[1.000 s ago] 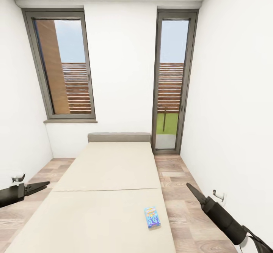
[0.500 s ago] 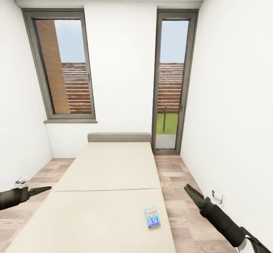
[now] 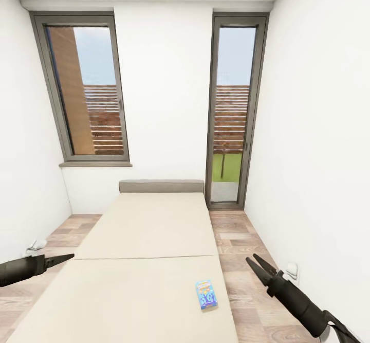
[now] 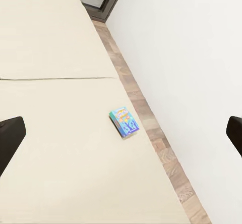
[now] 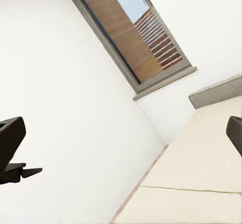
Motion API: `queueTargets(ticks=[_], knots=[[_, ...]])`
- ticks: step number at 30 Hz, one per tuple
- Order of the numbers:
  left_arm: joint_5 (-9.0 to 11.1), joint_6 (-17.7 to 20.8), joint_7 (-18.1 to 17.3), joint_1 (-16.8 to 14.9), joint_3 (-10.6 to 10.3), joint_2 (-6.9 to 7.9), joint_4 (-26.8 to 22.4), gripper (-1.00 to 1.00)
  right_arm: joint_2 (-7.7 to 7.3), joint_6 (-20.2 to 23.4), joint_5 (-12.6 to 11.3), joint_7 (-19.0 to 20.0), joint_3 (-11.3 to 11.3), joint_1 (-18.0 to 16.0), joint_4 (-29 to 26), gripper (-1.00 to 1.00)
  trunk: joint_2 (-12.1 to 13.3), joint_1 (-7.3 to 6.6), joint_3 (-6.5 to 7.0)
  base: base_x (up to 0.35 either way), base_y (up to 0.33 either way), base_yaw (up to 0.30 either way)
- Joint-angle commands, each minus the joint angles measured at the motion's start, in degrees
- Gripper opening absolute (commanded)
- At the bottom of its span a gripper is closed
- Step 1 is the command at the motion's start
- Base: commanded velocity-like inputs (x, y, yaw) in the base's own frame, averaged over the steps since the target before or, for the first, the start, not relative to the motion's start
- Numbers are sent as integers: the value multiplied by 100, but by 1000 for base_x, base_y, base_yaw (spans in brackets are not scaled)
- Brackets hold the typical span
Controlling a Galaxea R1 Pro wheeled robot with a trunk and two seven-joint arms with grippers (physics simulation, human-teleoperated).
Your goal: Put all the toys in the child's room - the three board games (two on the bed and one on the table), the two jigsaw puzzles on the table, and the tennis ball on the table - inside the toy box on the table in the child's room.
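Note:
One board game (image 3: 206, 294), a light blue box with an orange logo, lies flat on the near mattress section of the bed (image 3: 146, 230), close to the bed's right edge. The left wrist view looks across the bed (image 4: 55, 148) at the same board game (image 4: 124, 122). My left gripper (image 3: 67, 257) hovers at the bed's left side, open and holding nothing. My right gripper (image 3: 255, 262) hangs over the floor to the right of the bed, a short way right of the board game, with its fingers spread and nothing between them. The table and toy box are out of view.
The child's room is narrow, with white walls close on both sides. A grey-framed window (image 3: 90, 88) and a tall glass door (image 3: 234, 111) stand at the far end. Wood-plank floor strips (image 3: 241, 250) run along each side of the bed. A low grey headboard (image 3: 161, 185) closes the far end.
The right gripper has dropped a little, shifted toward the bed, and its fingers have spread apart. The left gripper has moved lower and nearer the bed's edge. The board game has not moved.

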Motion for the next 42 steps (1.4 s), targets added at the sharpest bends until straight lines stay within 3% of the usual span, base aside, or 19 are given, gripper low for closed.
queueTargets(ticks=[1,2,10,17,24,28,35,42], knots=[[2,26,14,-3,5,-25,1,100,3,19,-1,-20,0,-8,9,100,-4,2,-3,0,0,0],[2,-915,1292,-3,5,-33,1,100,4,-414,2056,-69,1,-10,11,100,-4,2,-3,0,0,0],[-3,-922,1331,-3,2,-175,1,100,5,69,2096,-862,5,-10,16,100,-4,2,-3,0,0,0],[-31,-916,1569,-12,-4,-530,-4,100,3,212,2085,-1623,13,-9,11,100,-4,2,-3,0,0,0],[-26,-842,2367,-30,-65,-1072,-43,100,-4,237,2108,-1786,6,-9,11,100,-4,2,-3,0,0,0],[-25,-764,2685,-34,-181,-1255,-59,100,-5,237,2112,-1796,6,-9,11,100,-4,2,-3,0,0,0],[-21,-709,3477,-37,-583,-1608,-68,100,-21,234,2098,-1843,4,-9,19,100,-4,2,-3,0,0,0],[-19,-668,4004,-120,-678,-1979,-68,100,-20,239,2094,-2111,5,-17,20,100,-4,2,-3,0,0,0]])
